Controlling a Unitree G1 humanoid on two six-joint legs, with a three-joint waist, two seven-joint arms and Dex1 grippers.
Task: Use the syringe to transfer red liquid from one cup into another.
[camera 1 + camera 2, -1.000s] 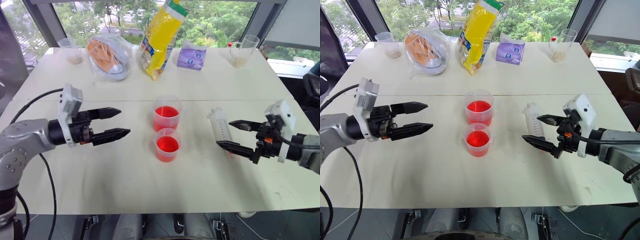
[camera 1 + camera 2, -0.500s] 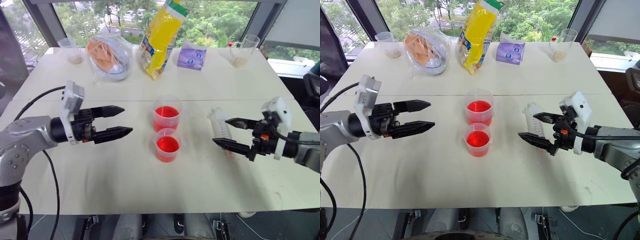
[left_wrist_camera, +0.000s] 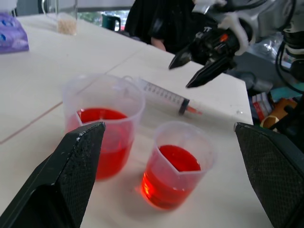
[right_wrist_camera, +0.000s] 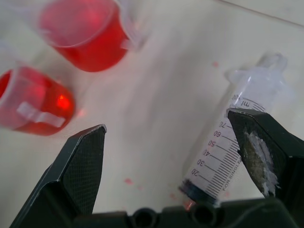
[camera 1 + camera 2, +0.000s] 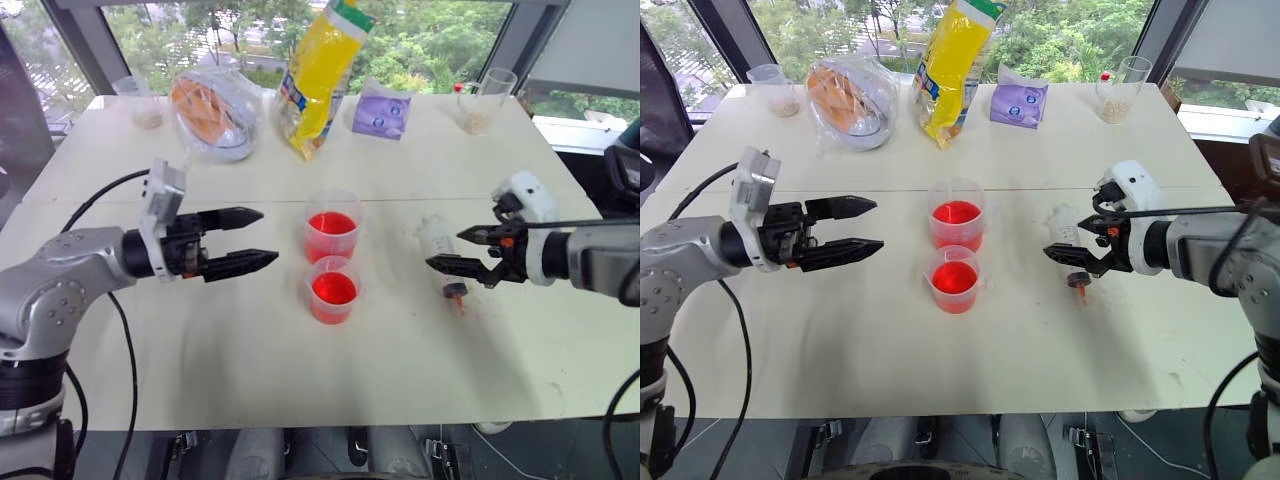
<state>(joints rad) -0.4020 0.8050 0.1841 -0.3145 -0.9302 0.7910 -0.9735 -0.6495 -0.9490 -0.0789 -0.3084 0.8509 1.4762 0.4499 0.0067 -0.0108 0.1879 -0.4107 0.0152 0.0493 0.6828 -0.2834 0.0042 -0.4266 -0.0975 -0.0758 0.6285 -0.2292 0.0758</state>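
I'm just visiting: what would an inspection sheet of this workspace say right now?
Surface: white table, a few red specks near the syringe.
Job's things: syringe lying flat; two cups of red liquid, larger cup and smaller cup.
Clutter: yellow bag, purple packet, bagged item, two clear cups at the far edge.
End effectors: left end effector open, empty; right end effector open over the syringe.
Cables: black cable along the left arm.
Surroundings: windows, trees.

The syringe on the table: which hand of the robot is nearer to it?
The right hand. It hovers open just over the syringe, one finger above it, the other off to its left. The left hand is open too, to the left of the two cups.
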